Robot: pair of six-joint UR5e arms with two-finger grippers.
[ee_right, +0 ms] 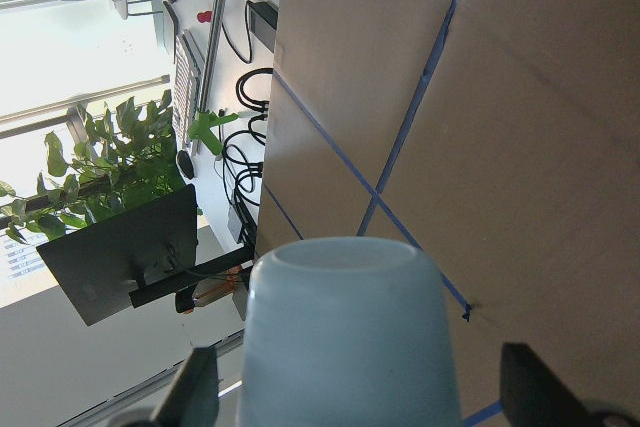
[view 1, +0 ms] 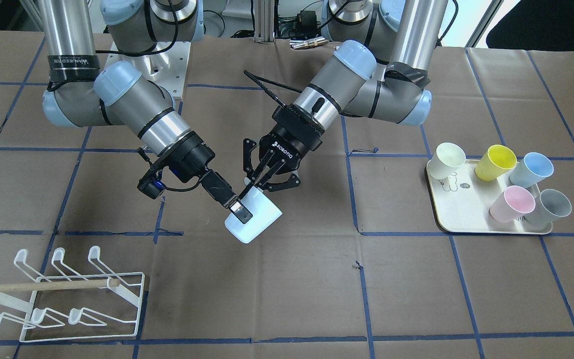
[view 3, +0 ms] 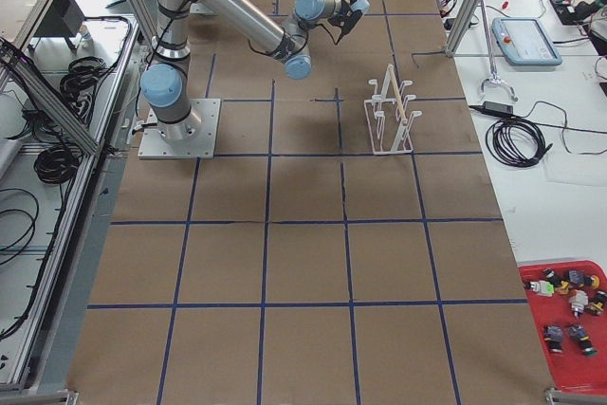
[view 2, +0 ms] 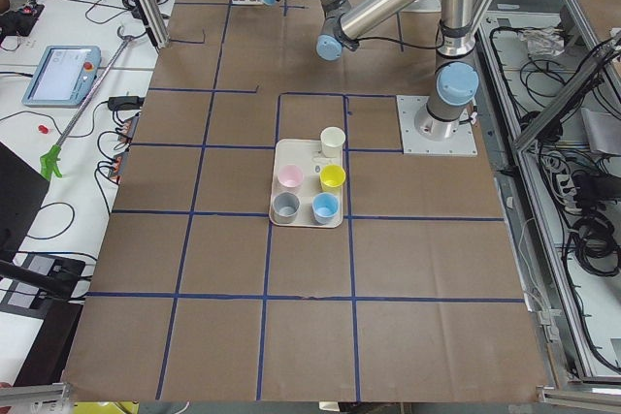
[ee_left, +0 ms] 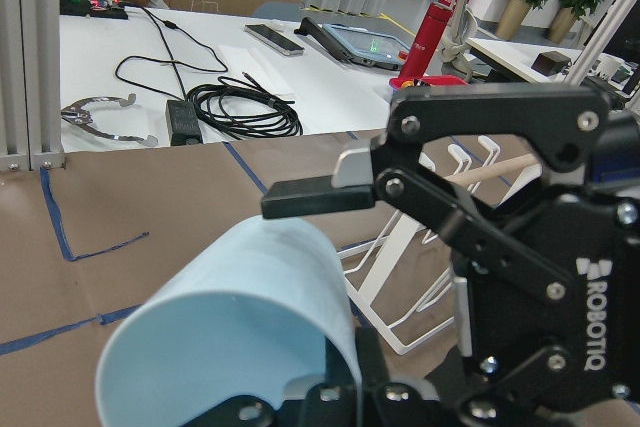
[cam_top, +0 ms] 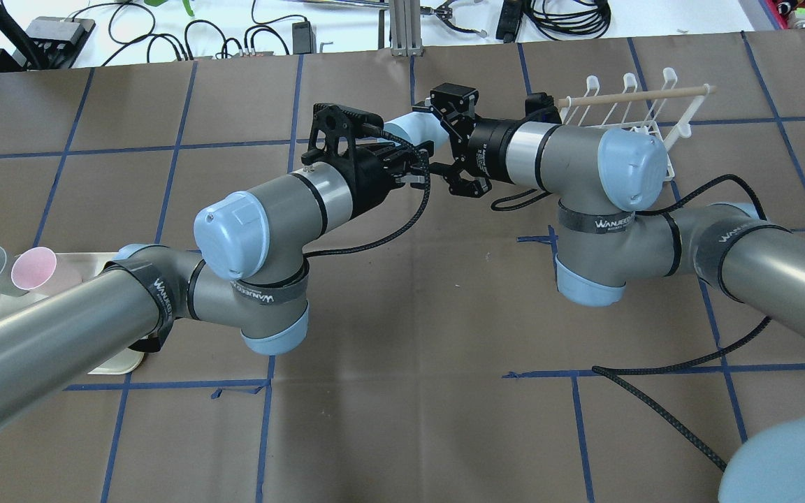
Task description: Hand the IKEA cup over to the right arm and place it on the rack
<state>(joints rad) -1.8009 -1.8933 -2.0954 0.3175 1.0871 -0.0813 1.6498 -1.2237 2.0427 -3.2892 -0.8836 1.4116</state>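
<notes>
Left gripper (view 1: 256,185) is clenched on the rim of the pale-blue IKEA cup (view 1: 257,224), pinching the wall at the mouth. The cup is tipped on its side over the middle of the brown paper table (view 1: 287,299), with its open mouth turned toward the left wrist camera.

Just past it, the right gripper (view 1: 239,212) straddles the cup's body with its jaws spread. In the right wrist view both fingers (ee_right: 195,392) flank the cup with a sliver of gap on each side, so it has not yet gripped. One finger lies along the top of the cup wall, but whether it touches cannot be told.

Farther off on the robot's right stands the white wire rack (view 1: 126,295) with its wooden dowel (view 1: 43,286), all prongs bare.

Well apart on the robot's left, the cream tray (view 1: 459,214) holds five cups: cream (view 1: 446,159), yellow (view 1: 496,162), blue (view 1: 531,169), pink (view 1: 512,203) and grey (view 1: 548,207).
</notes>
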